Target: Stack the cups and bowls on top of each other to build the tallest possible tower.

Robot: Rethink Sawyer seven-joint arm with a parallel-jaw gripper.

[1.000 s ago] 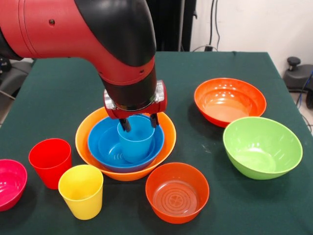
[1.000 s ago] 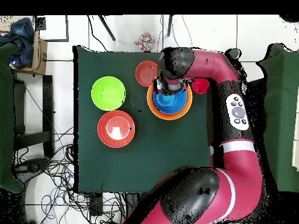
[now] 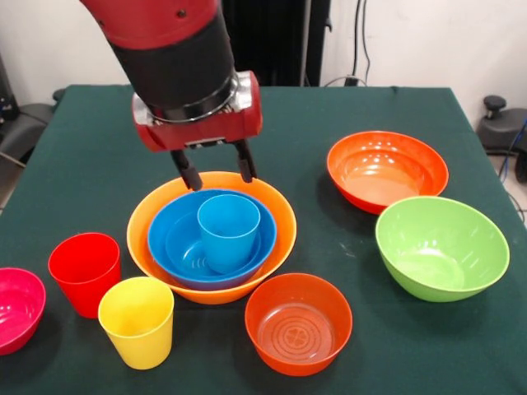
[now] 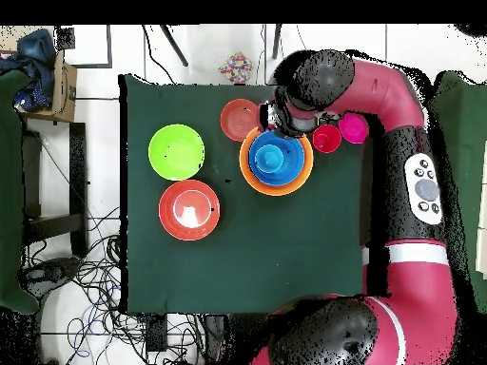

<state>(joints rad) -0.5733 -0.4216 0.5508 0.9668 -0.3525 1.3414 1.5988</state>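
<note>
From the left we see the pink bowl (image 3: pixel 16 306), red cup (image 3: pixel 84 271) and yellow cup (image 3: pixel 137 320); then our gripper (image 3: pixel 214 171), fingers spread and empty, above the tower (image 3: pixel 211 237), its light blue cup (image 3: pixel 228 230) topmost.

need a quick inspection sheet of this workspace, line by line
surface: dark green cloth table.
job's things: tower of pale orange bowl, blue bowls and a light blue cup; loose red cup, yellow cup, pink bowl, lime green bowl, two red-orange bowls.
clutter: nothing seen.
grippers: gripper open, above the tower's near rim.
cables: tangle on the floor beside the table.
surroundings: box with blue cloth, white tiled floor.
</note>
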